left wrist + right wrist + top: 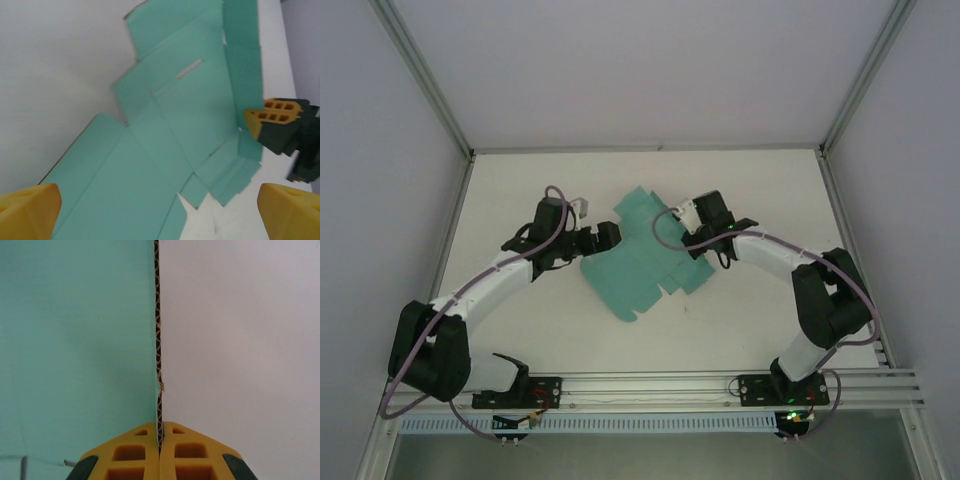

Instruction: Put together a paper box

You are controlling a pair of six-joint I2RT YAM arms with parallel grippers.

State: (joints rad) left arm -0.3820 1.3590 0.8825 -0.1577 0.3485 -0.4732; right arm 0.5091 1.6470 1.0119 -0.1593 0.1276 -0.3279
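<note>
White tabletop [740, 330]: right gripper [160, 437] clamps flat teal-green die-cut paper box [630, 275] at upper right; left gripper [605, 238] gapes; fold along creases.

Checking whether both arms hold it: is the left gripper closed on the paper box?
No: the left gripper is open, its yellow fingertips wide apart at the view's bottom corners over the paper box.
</note>
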